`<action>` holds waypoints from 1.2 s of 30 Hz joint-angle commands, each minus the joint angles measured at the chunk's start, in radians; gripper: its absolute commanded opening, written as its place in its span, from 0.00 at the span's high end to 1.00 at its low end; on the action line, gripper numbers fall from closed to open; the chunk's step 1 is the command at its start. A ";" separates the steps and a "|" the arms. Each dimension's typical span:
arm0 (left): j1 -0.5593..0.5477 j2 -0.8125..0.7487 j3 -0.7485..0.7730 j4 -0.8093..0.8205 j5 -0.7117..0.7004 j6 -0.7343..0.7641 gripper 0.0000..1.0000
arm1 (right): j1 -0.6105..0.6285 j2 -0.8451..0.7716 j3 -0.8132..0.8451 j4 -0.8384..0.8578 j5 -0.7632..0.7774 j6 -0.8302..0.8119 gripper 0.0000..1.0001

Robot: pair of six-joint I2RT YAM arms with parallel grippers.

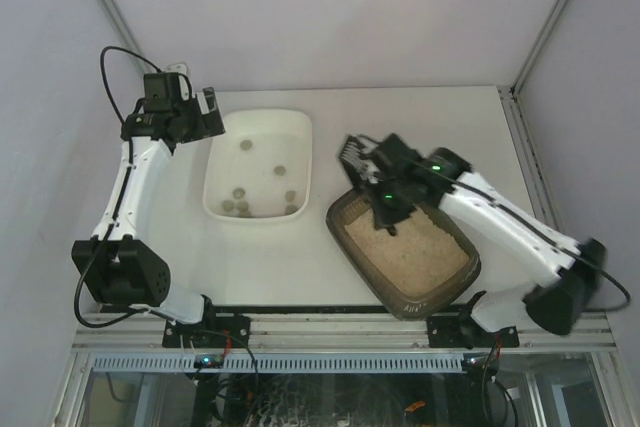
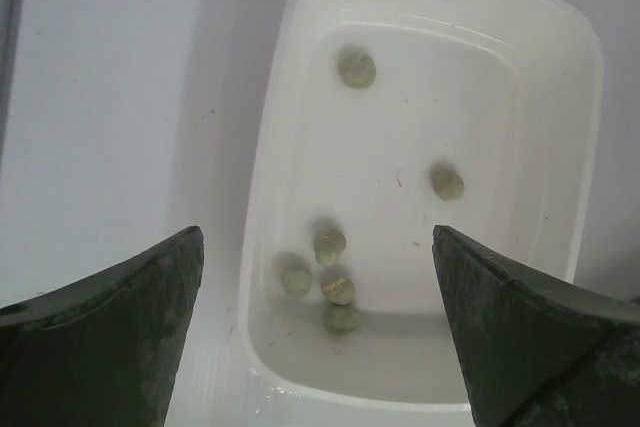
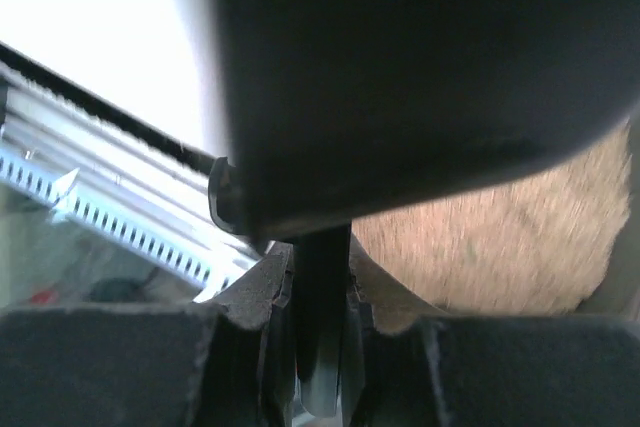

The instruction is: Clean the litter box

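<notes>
Your right claw is pinched tight on the thin dark handle of the small black slotted plastic scoop. The wrist view shows the fingers closed against it on both sides, with the scoop's blurred dark body filling the top of that view. From above, the scoop's head sits just past the far-left corner of the litter box - the dark brown translucent rounded rectangular plastic tray with tan sandy litter inside. The litter box lies at an angle on the near right part of the white bench, just beside the white rectangular plastic tub and under your right arm.

Your left claw is spread wide and holds nothing. It hangs at the tub's far-left corner, and its camera looks down into the tub - eight small round greenish-grey clumps lie on the tub floor, four bunched together, two apart and two more near its right side
</notes>
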 commanded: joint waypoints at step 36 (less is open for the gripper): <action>-0.009 -0.100 -0.200 0.210 0.198 -0.189 0.00 | -0.361 -0.329 -0.665 0.015 -0.500 0.090 0.77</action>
